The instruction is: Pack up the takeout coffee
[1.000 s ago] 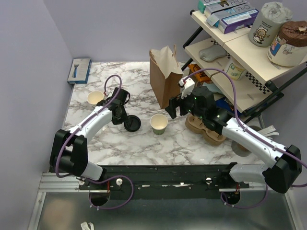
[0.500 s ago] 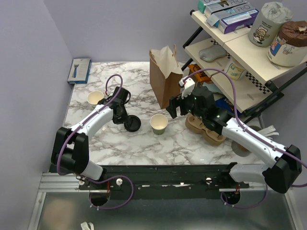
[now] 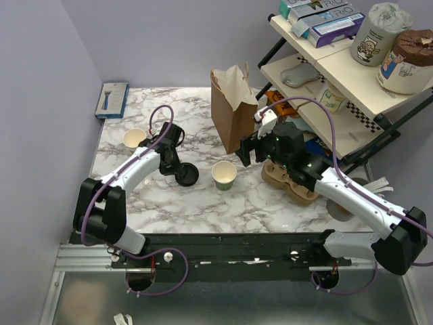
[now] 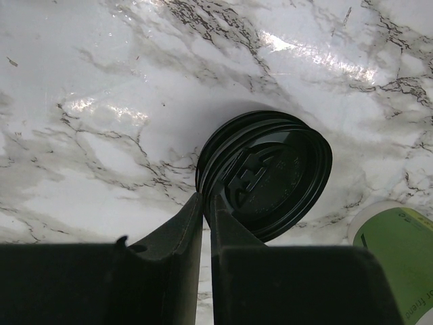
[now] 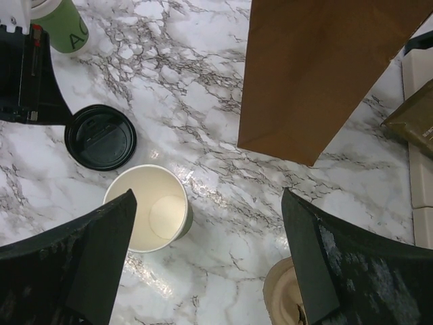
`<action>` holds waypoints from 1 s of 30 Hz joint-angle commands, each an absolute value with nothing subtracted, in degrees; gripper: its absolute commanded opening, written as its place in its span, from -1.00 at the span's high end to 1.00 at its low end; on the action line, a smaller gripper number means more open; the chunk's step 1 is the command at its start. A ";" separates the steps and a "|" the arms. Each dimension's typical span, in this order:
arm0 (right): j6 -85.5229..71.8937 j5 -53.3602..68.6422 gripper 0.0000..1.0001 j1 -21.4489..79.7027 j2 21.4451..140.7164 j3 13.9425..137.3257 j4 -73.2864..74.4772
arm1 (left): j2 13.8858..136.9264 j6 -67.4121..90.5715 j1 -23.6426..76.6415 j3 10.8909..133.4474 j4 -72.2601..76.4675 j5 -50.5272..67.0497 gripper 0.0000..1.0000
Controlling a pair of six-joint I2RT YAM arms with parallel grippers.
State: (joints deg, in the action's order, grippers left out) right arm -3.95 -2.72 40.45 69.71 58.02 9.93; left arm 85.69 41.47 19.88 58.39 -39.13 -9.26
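A round black plastic lid (image 3: 188, 175) (image 4: 274, 176) (image 5: 100, 137) lies on the marble, apart from any cup. My left gripper (image 3: 177, 169) (image 4: 205, 198) is shut on its near rim, which sits pinched between the two fingertips. Just right of it stands a green paper cup (image 3: 224, 175) (image 5: 147, 207), cream inside, open and with nothing in it. A second green cup (image 3: 135, 138) (image 5: 64, 24) stands at the far left. Neither carries a lid, so I cannot tell which is the takeout coffee. My right gripper (image 3: 245, 150) (image 5: 208, 196) hovers open over the marble between the middle cup and the bag.
A tall brown paper bag (image 3: 232, 108) (image 5: 318, 74) stands upright behind the middle cup. A brown pulp cup tray (image 3: 291, 183) lies under the right arm. A blue box (image 3: 112, 99) sits at the back left. A shelf rack (image 3: 352, 74) crowds the right side.
The left jaws have closed from partly open onto the lid's rim. The right gripper has drifted slightly right. Cups, lid and bag have not moved.
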 commanded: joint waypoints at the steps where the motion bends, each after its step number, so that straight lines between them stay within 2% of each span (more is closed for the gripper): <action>1: -3.51 -2.81 -0.93 40.87 68.12 57.22 9.84 | 86.13 40.87 19.95 59.68 -39.90 -9.58 0.66; 14: -3.52 -2.37 -0.93 40.78 67.94 57.30 10.20 | 87.45 40.87 19.95 59.76 -39.73 -9.58 0.74; 21: -3.60 -2.37 -0.93 40.87 68.11 57.39 10.28 | 86.84 40.78 19.86 60.03 -39.90 -8.97 1.00; 30: -3.69 -1.32 -0.93 40.87 68.55 57.39 10.28 | 84.64 40.34 19.95 60.21 -40.61 -6.69 1.00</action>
